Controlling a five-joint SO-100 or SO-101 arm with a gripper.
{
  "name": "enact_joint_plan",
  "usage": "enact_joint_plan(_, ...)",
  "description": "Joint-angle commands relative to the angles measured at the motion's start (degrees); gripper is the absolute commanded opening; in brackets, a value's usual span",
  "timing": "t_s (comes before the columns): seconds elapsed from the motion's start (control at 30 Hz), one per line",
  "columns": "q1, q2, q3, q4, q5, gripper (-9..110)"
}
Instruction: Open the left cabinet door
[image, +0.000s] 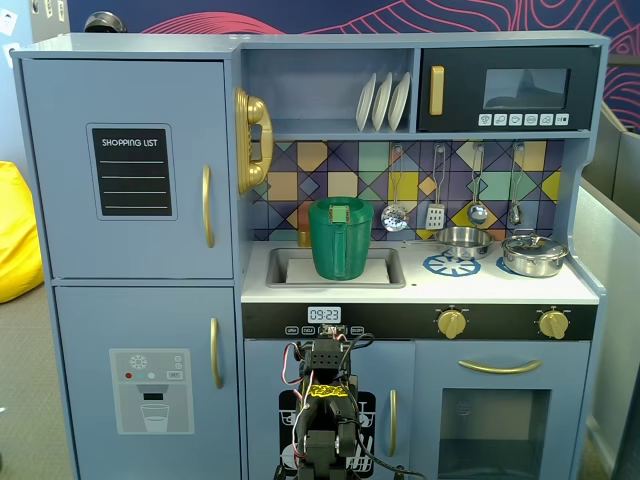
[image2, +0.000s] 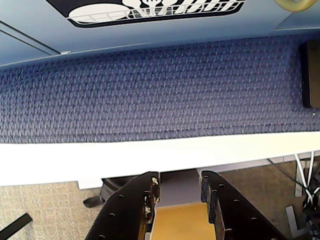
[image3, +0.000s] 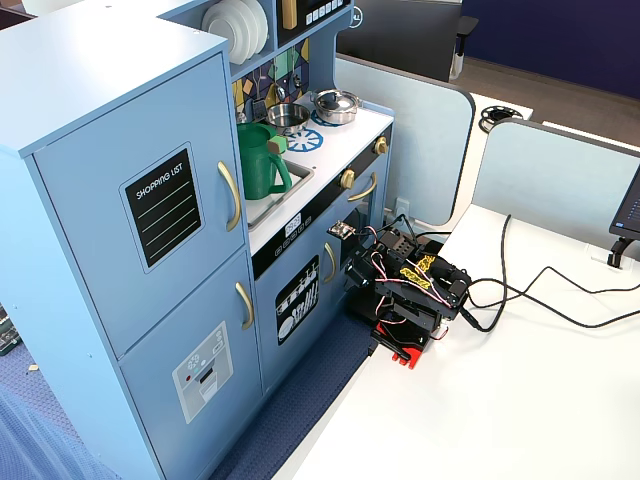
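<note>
Tool (image2: 180, 192) parted, empty | table edge (image2: 150, 155) below | left cabinet door (image: 128, 168) shut

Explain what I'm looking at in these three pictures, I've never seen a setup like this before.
It is a small black robot arm folded up on a white table, facing a pale blue wooden toy kitchen. One fixed view looks straight at the kitchen, another sees it from the side and above, and the wrist view rides on the arm, looking down at blue carpet. The arm's two black fingers stand slightly apart and hold nothing. The pale blue door with the black shopping list panel and curved gold handle is closed. A green plastic jug sits in the sink.
</note>
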Motion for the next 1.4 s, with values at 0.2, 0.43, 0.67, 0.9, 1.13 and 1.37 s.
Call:
enact_joint_plan(0.2,-0.18,0.00,0.09,10.20,1.49,0)
enact_joint_plan(0.43,-0.35,0.00,0.09,9.93,0.26,0)
enact_joint_plan(0.67,-5.80,-2.72,-2.64,3.08,2.29,0)
enact_joint_plan(0.9,-17.49,-11.07,-17.05,-9.32,7.82,0)
enact_joint_plan(1.13,-25.14,-18.28,-34.28,-19.07,5.71,0)
enact_joint_plan(1.37,-29.27,-24.43,-46.93,-32.61,0.62,0)
